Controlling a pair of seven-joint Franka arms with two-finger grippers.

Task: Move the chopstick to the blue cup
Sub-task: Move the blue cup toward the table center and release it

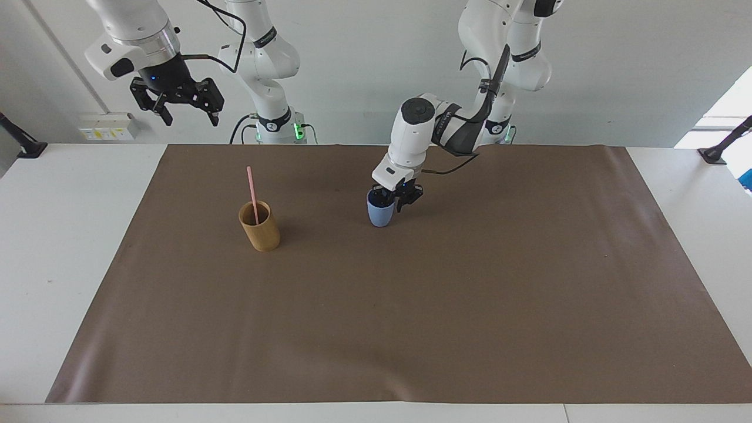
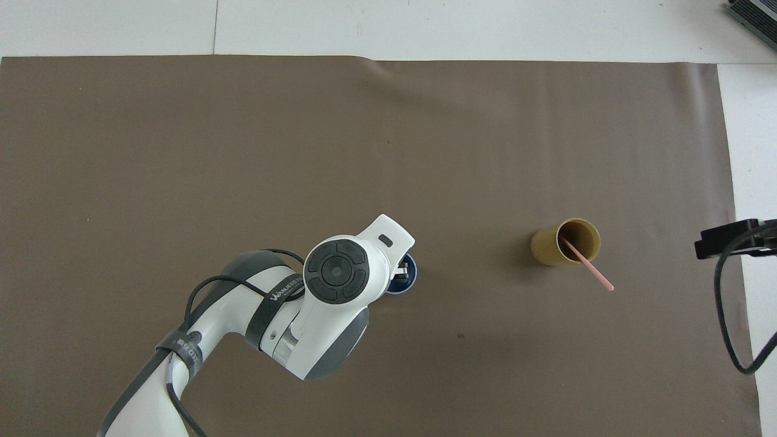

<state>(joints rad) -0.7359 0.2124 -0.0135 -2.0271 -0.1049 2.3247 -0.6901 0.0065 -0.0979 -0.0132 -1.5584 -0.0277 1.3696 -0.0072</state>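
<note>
**on the brown mat, blue cup at the left gripper**

on the counter (image 1: pixel 59 247), a brown mat (image 1: pixel 411 317) covered most of the surface. near the mat's middle stood the blue cup (image 1: pixel 379 215), upright, its base on the mat. the left gripper (image 1: pixel 395 198) was down at the cup's rim, one finger seeming to dip inside the cup and the other outside on the side toward the left arm's end; whether its fingers pinched the rim or had let go could not be told. from overhead the left arm's wrist covered about half of the cup, leaving part of the rim and the dark blue inside showing.

toward the right arm's end of the counter stood a tan cylindrical cup (image 1: pixel 259 226), well apart from the blue cup. the chopstick (image 1: pixel 252 192) stood in the tan cup, leaning against its rim, its upper part sticking well out above it.

the right gripper (image 1: pixel 183 108) waited high above the counter's edge at the right arm's end, fingers spread and holding nothing.
</note>
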